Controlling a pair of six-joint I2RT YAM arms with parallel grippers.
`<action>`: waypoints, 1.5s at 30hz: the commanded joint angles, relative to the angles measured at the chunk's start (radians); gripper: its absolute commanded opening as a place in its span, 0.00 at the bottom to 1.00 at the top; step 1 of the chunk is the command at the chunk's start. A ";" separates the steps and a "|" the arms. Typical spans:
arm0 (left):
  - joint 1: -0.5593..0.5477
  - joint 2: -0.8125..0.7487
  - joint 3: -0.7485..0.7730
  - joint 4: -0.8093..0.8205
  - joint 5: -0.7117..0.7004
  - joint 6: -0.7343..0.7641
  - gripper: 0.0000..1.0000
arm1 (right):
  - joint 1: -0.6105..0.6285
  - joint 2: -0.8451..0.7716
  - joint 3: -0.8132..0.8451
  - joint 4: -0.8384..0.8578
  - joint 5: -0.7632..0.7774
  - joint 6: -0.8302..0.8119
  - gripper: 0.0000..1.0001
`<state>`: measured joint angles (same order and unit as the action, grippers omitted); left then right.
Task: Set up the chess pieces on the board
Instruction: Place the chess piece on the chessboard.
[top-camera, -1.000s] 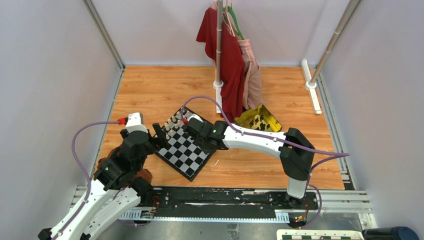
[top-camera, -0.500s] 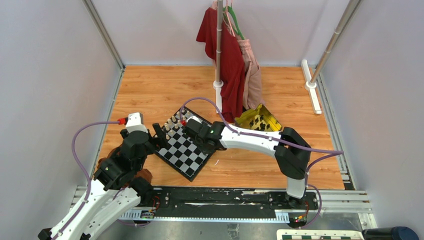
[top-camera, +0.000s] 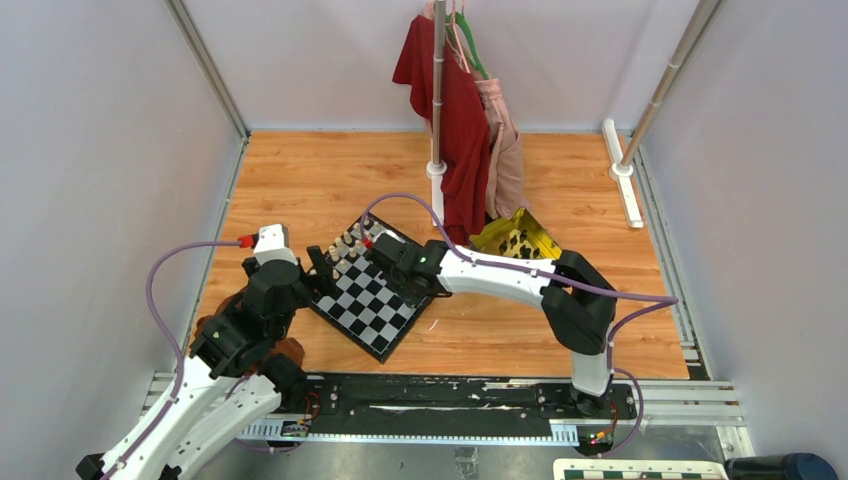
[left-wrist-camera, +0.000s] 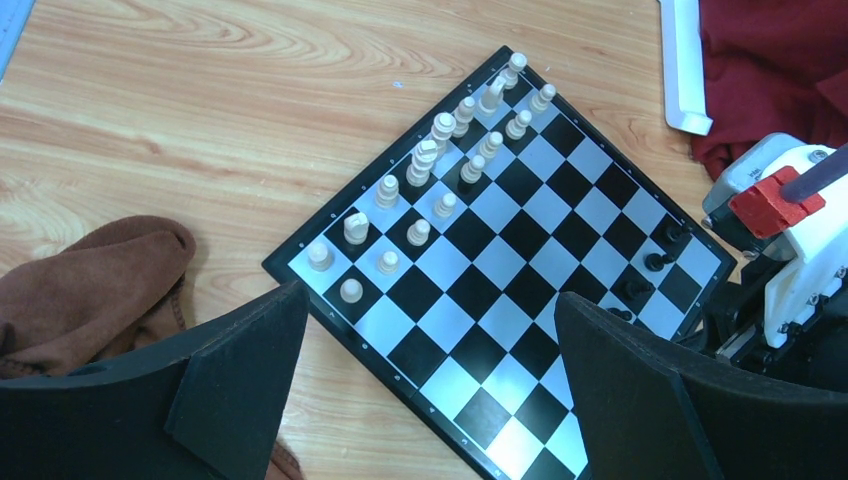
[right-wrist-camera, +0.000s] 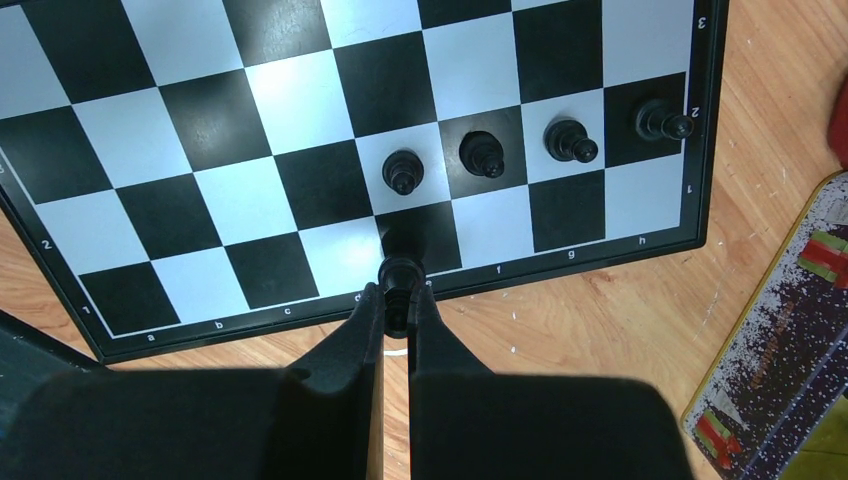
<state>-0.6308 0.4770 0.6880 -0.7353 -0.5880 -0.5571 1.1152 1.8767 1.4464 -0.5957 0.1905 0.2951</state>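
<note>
R tool (right-wrist-camera: 397, 300) pinches a black piece (right-wrist-camera: 399, 270) over board (right-wrist-camera: 300, 100) edge, back-row sq below 4 pawns (right-wrist-camera: 481, 152). Next: lower, centre on sq, release. L tool (left-wrist-camera: 430, 300) wide, empty.

board (left-wrist-camera: 520, 240) corner cut off below, black piece (right-wrist-camera: 400, 270) partly hidden in right hand (right-wrist-camera: 397, 296)

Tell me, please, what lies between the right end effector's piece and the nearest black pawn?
Right wrist view: one bare dark square of the board separates the held black piece from that pawn.
</note>
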 joint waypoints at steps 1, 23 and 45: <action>-0.012 0.005 -0.016 0.012 -0.017 -0.006 1.00 | -0.018 0.030 -0.005 -0.002 -0.010 -0.015 0.00; -0.015 0.003 -0.015 0.010 -0.021 -0.006 1.00 | -0.038 0.057 -0.006 0.008 -0.032 -0.028 0.02; -0.029 -0.001 -0.017 0.008 -0.030 -0.011 1.00 | -0.040 0.043 -0.027 0.010 -0.042 -0.032 0.32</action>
<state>-0.6460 0.4774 0.6876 -0.7357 -0.5922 -0.5575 1.0859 1.9102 1.4277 -0.5690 0.1566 0.2691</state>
